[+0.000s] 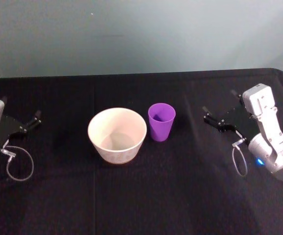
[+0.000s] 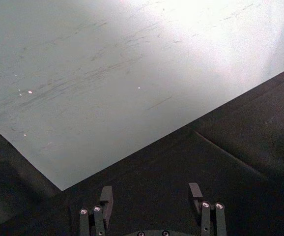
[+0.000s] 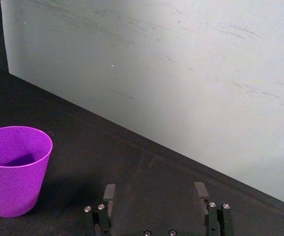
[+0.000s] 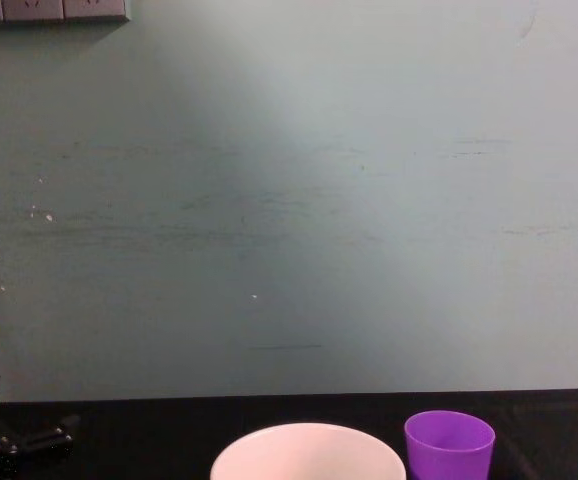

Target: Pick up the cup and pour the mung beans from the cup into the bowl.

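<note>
Black-draped table (image 1: 141, 196) set against plain grey-green wall (image 1: 131, 34), faintly scuffed. Row of wall sockets (image 4: 49, 8) noted high on the left in chest view.

Item 1: bowl (image 1: 107, 152). Wide, pale, upright, mouth up. Located near table centre. Rim (image 4: 269, 440) seen at lower edge of chest view.

Item 2: cup (image 1: 161, 122). Purple, tapered, no handle. Upright on the cloth just to the right of bowl, with a narrow strip of cloth between the two in head view. Confirmed upright in chest view (image 4: 449, 445) and right wrist view (image 3: 15, 172). Not gripped, not touched by either arm.

Item 3: right gripper (image 1: 218, 101). Positioned low over the table, well to the right of cup and pointed toward it. Fingers spread apart, nothing between them; same confirmed from right wrist view (image 3: 155, 188).

Item 4: left gripper (image 1: 20, 106). Positioned at far left of table, well apart from bowl. Fingers spread apart, nothing held; same confirmed from left wrist view (image 2: 151, 189), with bare cloth and wall ahead.
</note>
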`<move>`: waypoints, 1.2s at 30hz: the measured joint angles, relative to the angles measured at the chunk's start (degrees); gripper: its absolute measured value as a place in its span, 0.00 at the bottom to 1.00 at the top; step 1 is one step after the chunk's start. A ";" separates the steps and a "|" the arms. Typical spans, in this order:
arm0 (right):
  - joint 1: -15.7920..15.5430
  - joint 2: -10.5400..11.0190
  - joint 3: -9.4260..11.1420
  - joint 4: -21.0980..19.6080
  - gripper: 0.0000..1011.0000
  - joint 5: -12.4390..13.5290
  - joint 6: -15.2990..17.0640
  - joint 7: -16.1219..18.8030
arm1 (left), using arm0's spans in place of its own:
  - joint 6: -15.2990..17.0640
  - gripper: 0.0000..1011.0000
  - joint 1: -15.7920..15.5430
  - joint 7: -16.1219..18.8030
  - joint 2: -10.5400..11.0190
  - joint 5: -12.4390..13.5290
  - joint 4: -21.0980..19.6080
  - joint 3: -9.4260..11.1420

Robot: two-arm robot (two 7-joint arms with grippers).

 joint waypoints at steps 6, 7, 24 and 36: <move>0.00 0.00 0.00 0.00 0.99 0.00 0.00 0.00 | 0.00 0.99 0.00 0.00 0.00 0.00 0.00 0.00; 0.00 0.00 0.00 0.00 0.99 0.00 0.00 0.00 | 0.00 0.99 0.00 0.00 0.00 0.00 0.00 0.00; 0.00 0.00 0.00 0.00 0.99 0.00 0.00 0.00 | 0.00 0.99 0.00 0.00 0.00 0.00 0.00 0.00; 0.00 0.00 0.00 0.00 0.99 0.00 0.00 0.00 | 0.00 0.99 0.00 0.00 0.00 0.00 0.00 0.00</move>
